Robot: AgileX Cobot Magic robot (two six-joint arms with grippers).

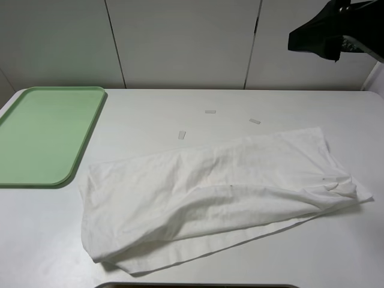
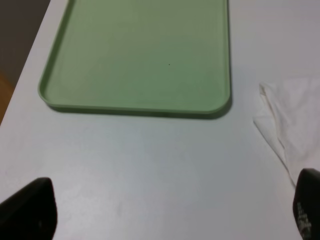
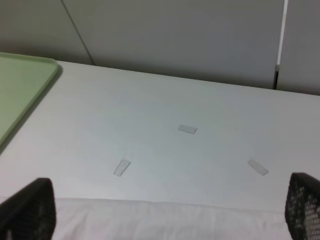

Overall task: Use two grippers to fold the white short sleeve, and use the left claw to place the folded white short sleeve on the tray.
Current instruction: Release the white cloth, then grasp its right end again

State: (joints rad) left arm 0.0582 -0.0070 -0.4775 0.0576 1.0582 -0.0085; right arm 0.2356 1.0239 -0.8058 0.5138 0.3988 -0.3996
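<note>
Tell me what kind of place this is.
Probably a robot test bench in a lab rather than a home: a plain white table with small tape strips stuck on it, blank white wall panels behind, and only a white T-shirt and green tray laid out.

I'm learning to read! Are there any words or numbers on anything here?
None. The shirt, tray, tape strips and table are all plain. No words, numbers or signs show in any view.
</note>
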